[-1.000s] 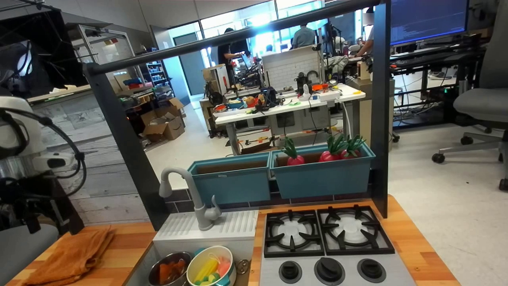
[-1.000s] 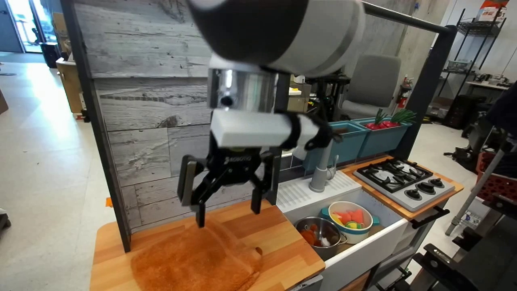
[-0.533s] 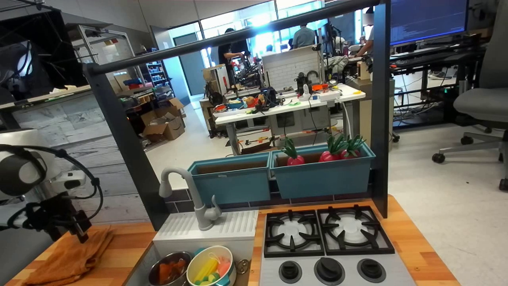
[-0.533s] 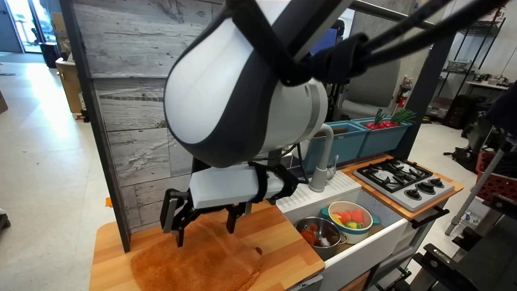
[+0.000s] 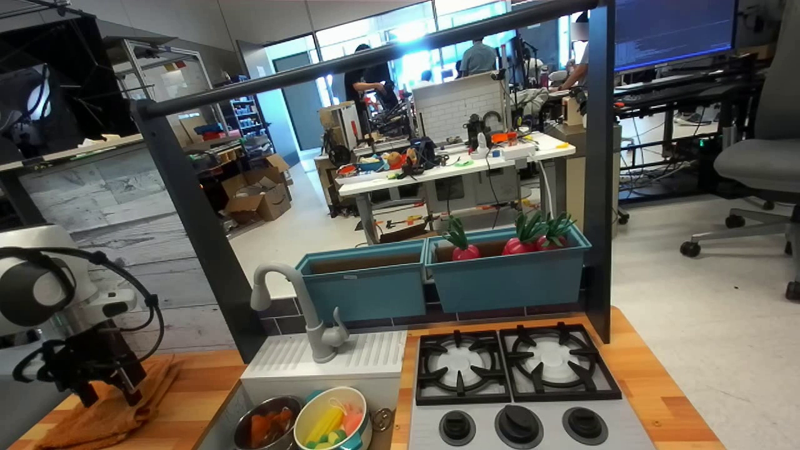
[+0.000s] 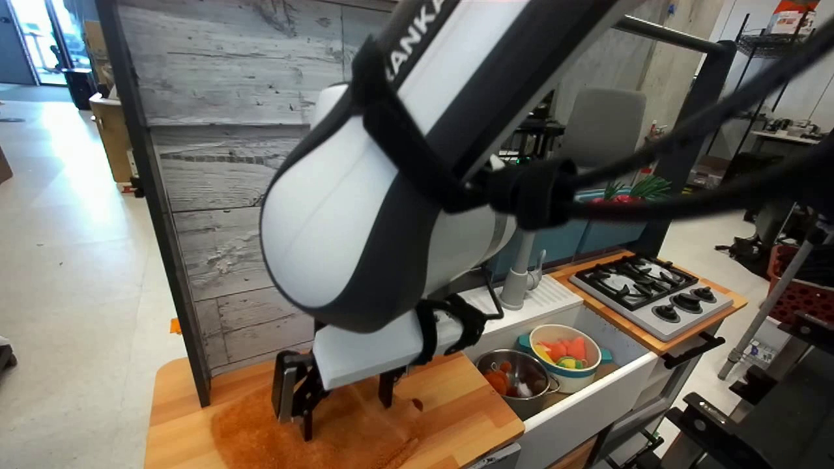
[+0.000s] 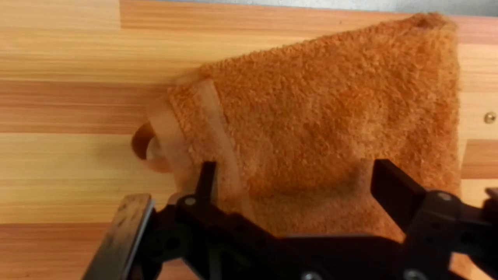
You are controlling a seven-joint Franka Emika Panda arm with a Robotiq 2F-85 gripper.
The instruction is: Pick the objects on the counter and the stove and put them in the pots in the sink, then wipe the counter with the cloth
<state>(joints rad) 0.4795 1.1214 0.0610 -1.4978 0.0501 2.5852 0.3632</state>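
Note:
The orange cloth [image 7: 319, 109] lies folded on the wooden counter [image 6: 456, 404] beside the sink [image 6: 586, 423]. Just over it is my gripper [image 7: 295, 161], pointing down, its fingers wide apart with only cloth beneath them. In both exterior views the gripper [image 6: 346, 422] is low at the cloth; whether the tips touch it I cannot tell. Inside the sink stand a grey metal pot [image 6: 535, 405] with orange-red toy pieces [image 5: 269, 428] and a cream pot [image 6: 576, 383] with a yellow toy [image 5: 326, 426], pink-red pieces and green ones. The stove [image 5: 481, 437] bears no toys.
A grey faucet [image 5: 303, 294] rises behind the sink. Two teal troughs [image 5: 362, 300] sit along the back, one with red radish-like toys [image 5: 465, 252]. A grey plank panel [image 6: 234, 260] and a dark post [image 5: 194, 237] stand behind the counter.
My gripper has come down from well above the counter to the cloth, with the arm swinging and lowering over it. Its fingers have stayed apart. Cloth, pots and toys have not moved.

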